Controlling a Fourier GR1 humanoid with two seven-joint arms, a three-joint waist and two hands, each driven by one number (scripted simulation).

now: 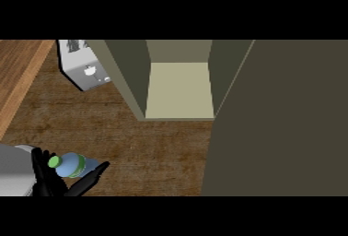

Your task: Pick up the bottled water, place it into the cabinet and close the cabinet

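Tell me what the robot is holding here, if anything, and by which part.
The left hand holds the bottle, its fingers and thumb around the body below the green cap. The right hand is out of view.

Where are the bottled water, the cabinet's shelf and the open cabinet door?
bottled water (71, 166), head view, on its blue body.
cabinet shelf (178, 90), head view, on its pale floor.
cabinet door (285, 124), head view, on its flat face.

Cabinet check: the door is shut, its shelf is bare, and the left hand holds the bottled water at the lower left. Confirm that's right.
Not quite: the cabinet door stands open, swung out to the right, as the head view shows. The rest holds: its shelf is bare and the left hand curls round the bottled water at the lower left.
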